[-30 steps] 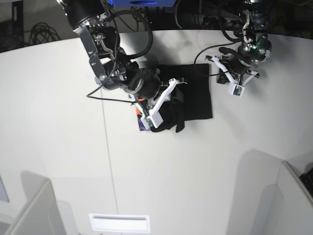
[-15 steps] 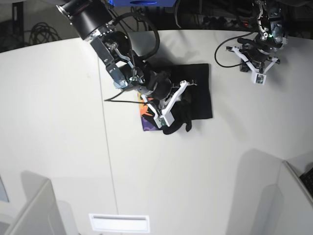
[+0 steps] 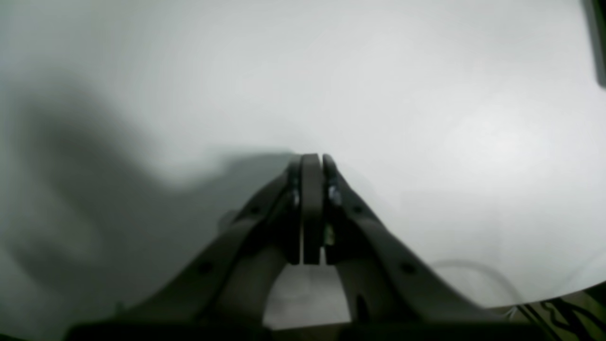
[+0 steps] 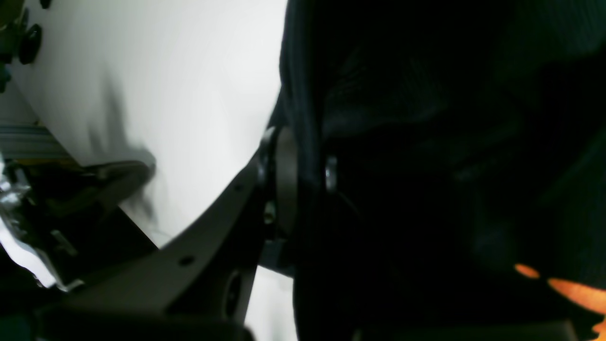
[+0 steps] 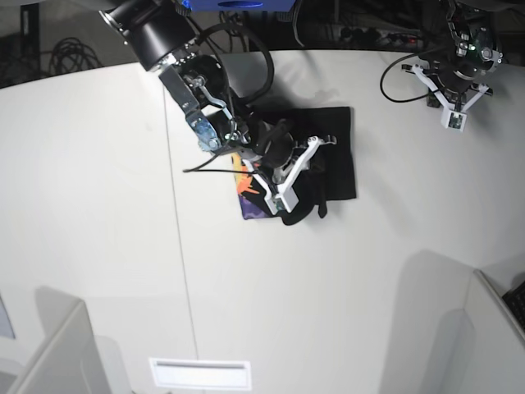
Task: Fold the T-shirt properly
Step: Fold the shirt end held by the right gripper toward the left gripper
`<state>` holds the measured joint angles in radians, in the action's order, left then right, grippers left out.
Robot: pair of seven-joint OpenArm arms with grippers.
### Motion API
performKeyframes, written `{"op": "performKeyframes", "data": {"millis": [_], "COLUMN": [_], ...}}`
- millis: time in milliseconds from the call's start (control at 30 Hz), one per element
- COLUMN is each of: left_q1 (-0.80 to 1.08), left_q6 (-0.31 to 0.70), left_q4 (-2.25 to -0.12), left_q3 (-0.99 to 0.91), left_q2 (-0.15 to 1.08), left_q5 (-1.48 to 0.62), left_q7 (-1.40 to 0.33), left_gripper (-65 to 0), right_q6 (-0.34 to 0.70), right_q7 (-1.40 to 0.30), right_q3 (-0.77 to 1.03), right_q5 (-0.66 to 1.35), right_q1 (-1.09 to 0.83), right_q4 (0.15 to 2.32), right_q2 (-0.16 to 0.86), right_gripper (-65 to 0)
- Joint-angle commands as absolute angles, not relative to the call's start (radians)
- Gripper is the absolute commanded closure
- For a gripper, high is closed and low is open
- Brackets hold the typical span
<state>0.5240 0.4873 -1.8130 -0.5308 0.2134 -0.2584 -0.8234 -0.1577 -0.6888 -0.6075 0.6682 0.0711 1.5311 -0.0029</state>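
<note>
My right gripper (image 5: 297, 176) is clamped on a fold of the large black cloth T-shirt (image 5: 328, 156), which lies near the white table's (image 5: 98, 205) far edge. My left gripper (image 5: 454, 105), clenched and empty, hangs by the far right corner, well apart; the right arm is nearer.

Black T-shirt (image 5: 332, 152) with orange-and-purple print, white table (image 5: 98, 205), white-framed claws
</note>
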Motion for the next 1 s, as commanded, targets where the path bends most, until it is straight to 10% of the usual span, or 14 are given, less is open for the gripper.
{"op": "performKeyframes", "data": {"millis": [0, 67, 267, 967], "left_q1": [0.527, 0.526, 0.522, 0.521], "left_q6": [0.49, 0.49, 0.49, 0.489], "left_q4": [-1.83, -1.828, -1.828, -1.828], "left_q3": [-0.539, -0.539, -0.539, -0.541], "left_q2": [0.223, 0.225, 0.228, 0.229], "left_q5": [-0.26, -0.26, -0.257, -0.257], "left_q7": [-0.811, -0.811, -0.811, -0.811], "left_gripper": [0.0, 0.0, 0.0, 0.0], "right_q6": [-0.151, -0.151, -0.151, -0.151], "right_q7": [-0.677, -0.677, -0.679, -0.707], "right_q3": [-0.61, -0.61, -0.611, -0.935], "right_q5": [0.676, 0.676, 0.68, 0.68], "right_q1": [0.094, 0.096, 0.088, 0.189], "right_q4": [1.538, 1.532, 1.535, 1.538], "right_q2": [-0.013, -0.013, -0.013, -0.033], "right_gripper": [0.0, -1.1, -31.2, -32.1]}}
